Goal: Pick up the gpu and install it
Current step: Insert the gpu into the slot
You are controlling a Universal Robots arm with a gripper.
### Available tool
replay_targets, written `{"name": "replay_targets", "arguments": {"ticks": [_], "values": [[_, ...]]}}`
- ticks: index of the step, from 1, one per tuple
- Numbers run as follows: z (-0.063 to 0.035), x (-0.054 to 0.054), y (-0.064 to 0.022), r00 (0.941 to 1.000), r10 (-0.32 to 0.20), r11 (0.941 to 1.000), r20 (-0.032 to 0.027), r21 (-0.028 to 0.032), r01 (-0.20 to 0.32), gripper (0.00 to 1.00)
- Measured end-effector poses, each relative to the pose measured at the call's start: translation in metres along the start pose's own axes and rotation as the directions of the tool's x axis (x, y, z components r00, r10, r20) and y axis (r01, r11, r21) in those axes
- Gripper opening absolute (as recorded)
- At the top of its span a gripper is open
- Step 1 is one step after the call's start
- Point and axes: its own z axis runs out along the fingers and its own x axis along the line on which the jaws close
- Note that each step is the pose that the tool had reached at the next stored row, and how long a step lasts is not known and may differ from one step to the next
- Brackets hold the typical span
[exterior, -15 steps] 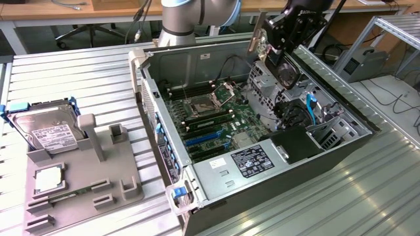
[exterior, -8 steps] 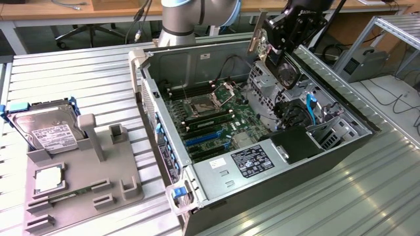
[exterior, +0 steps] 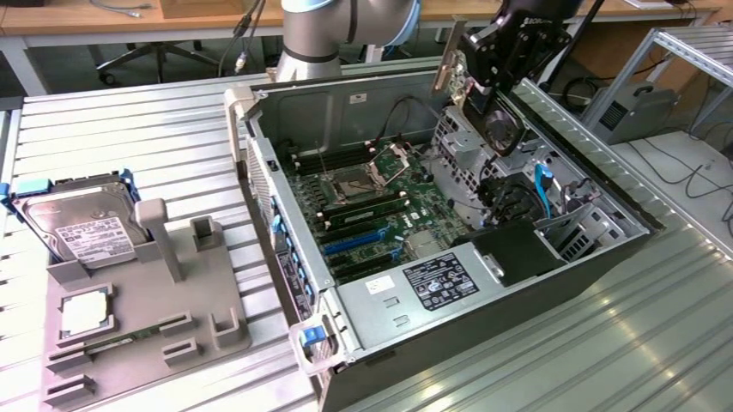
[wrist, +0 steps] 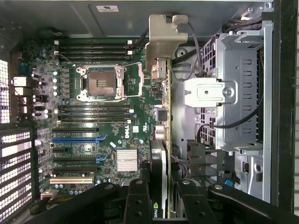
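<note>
Pickup apparently done: clamps jaws of gripper (wrist: 161, 198) on the gpu (wrist: 160, 154), holds it edge-on above the case, near the metal drive cage, crosswise to the blue slot (wrist: 77, 139) and unseated. Leaves installation inside the open case (exterior: 309, 107) outstanding.

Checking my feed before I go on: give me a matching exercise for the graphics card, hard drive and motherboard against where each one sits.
1 graphics card
2 hard drive
3 motherboard

a standing in the grey rack
b lying inside the open case
c clamped in the gripper above the case

Pairs: 1-c, 2-a, 3-b
</note>
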Motion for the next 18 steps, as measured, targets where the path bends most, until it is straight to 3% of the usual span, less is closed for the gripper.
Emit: {"name": "replay_targets", "arguments": {"ticks": [4,6,8,13,14,18], "values": [[0.0000,0.0000,0.0000,0.9999,-0.015,0.9999,-0.0006,-0.0003,0.015,0.27],[0.0000,0.0000,0.0000,0.9978,-0.066,0.9978,-0.0027,-0.0017,0.066,0.27],[0.0000,0.0000,0.0000,0.9909,-0.134,0.9909,-0.0053,-0.0037,0.134,0.27],[0.0000,0.0000,0.0000,0.9629,-0.270,0.9629,-0.0102,-0.0082,0.270,0.27],[0.0000,0.0000,0.0000,0.9514,-0.308,0.9514,-0.0115,-0.0096,0.308,0.27],[0.0000,0.0001,0.0000,0.9223,-0.386,0.9224,-0.0139,-0.0128,0.386,0.27]]}}
